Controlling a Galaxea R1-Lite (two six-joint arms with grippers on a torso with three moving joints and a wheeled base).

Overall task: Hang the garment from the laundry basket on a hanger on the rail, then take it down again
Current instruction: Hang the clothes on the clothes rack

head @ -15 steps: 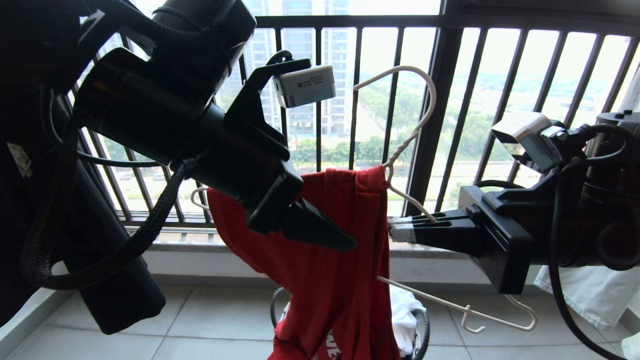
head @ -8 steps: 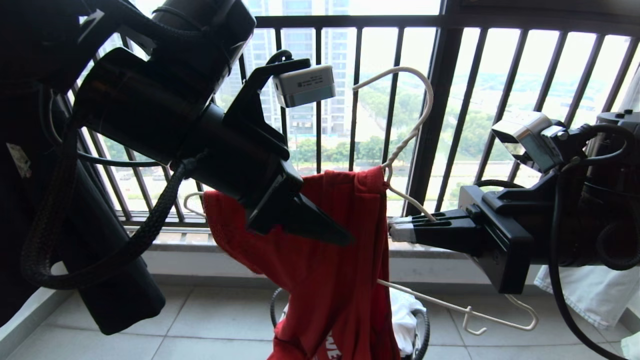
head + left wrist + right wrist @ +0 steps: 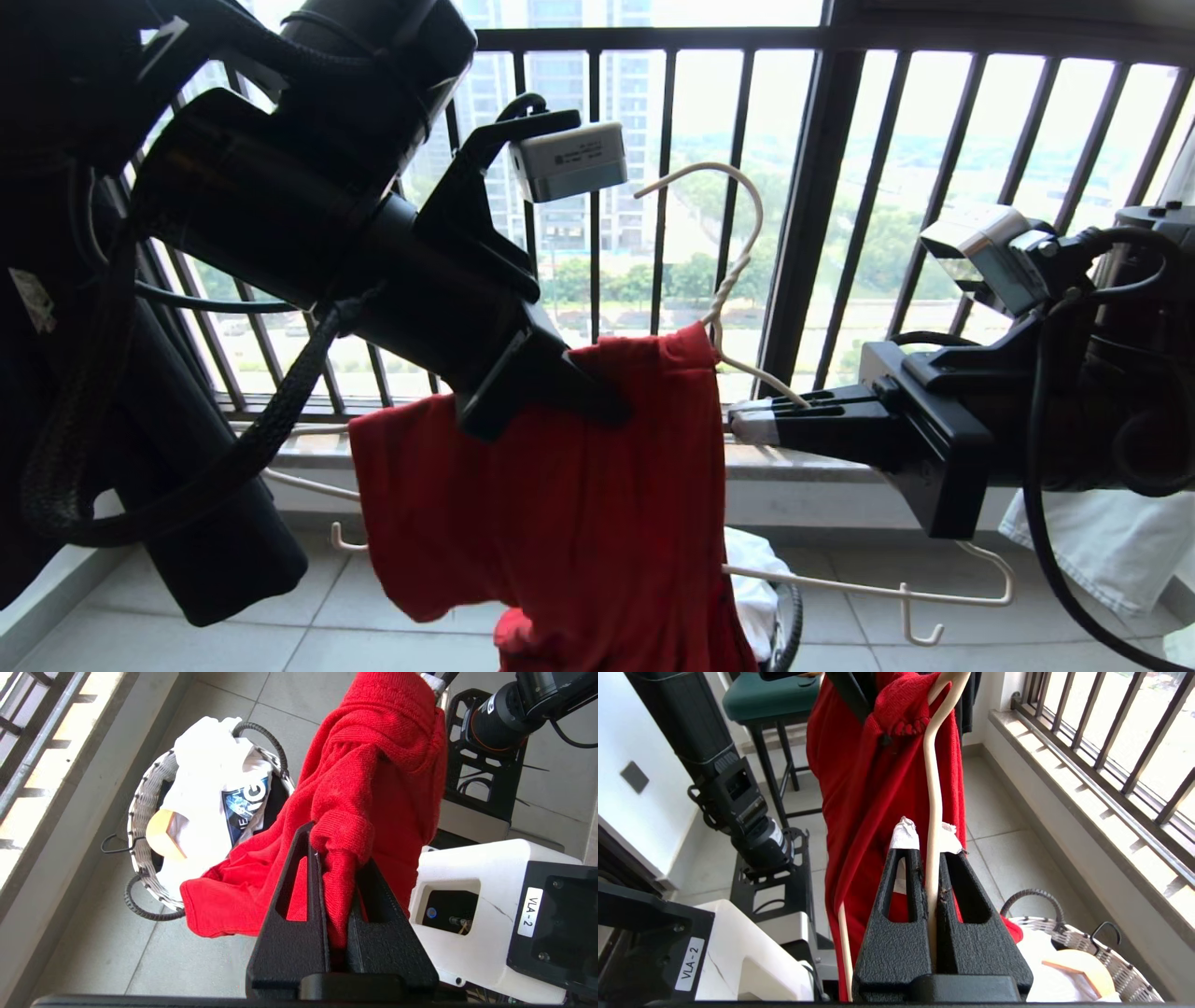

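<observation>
The red garment [image 3: 560, 504] hangs over the left half of the cream wire hanger [image 3: 738, 257], in front of the window bars. My left gripper [image 3: 597, 406] is shut on a bunched fold of the garment [image 3: 373, 779] near its shoulder. From the right, my right gripper [image 3: 747, 425] is shut on the hanger's sloping wire [image 3: 931, 765], just beside the cloth [image 3: 868, 788]. The hanger's right half is bare and points down to the right. Below stands the laundry basket [image 3: 140, 826], holding a white printed T-shirt [image 3: 210, 788]. The rail is out of view.
Dark window railing [image 3: 803, 187] and a stone ledge run close behind the hanger. A black garment [image 3: 56, 373] hangs at the far left, white cloth [image 3: 1102, 551] at the right. The robot's white base [image 3: 467, 896] and a green-seated stool [image 3: 766, 695] stand behind.
My left gripper has shut on the red garment. The hanger has tipped: its hook sits lower and further left, its left end has dropped, and the shirt now spreads wider to the left.
</observation>
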